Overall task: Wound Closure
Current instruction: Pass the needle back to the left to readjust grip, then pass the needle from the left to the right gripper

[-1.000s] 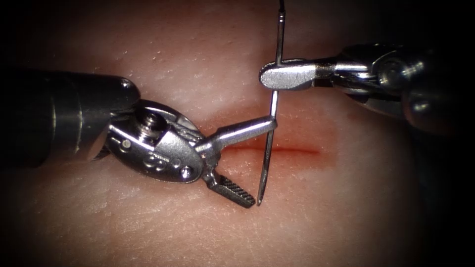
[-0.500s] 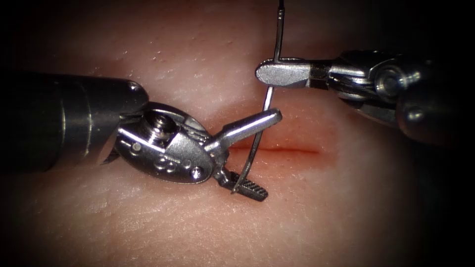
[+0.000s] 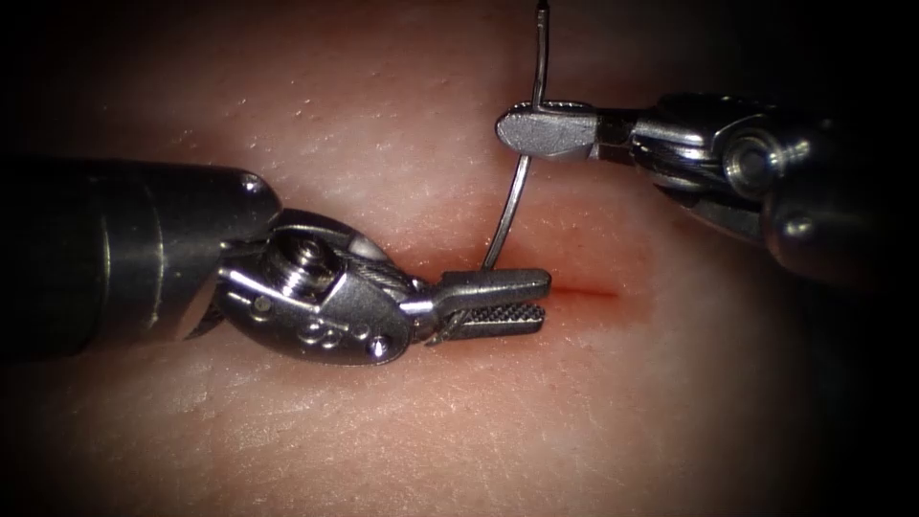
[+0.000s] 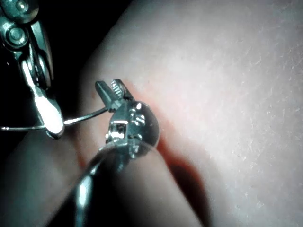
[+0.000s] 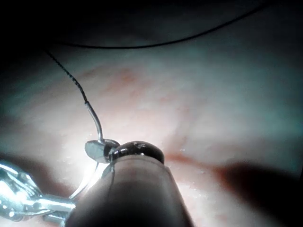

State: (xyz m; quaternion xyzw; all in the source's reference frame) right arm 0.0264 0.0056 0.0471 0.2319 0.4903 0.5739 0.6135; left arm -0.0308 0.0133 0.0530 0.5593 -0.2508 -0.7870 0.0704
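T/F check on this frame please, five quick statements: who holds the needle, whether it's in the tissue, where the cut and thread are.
1. The right tool is shut on the needle near its thread end. True.
2. The left tool is wide open and holds nothing. False: its jaws are closed on the needle's lower part, near the tip.
3. The needle is buried in the tissue. False: it is held above the surface by both tools.
4. The cut runs to the right of the left tool's jaws. True.
5. The thread is cut off from the needle. False: it runs on from the needle's blunt end.
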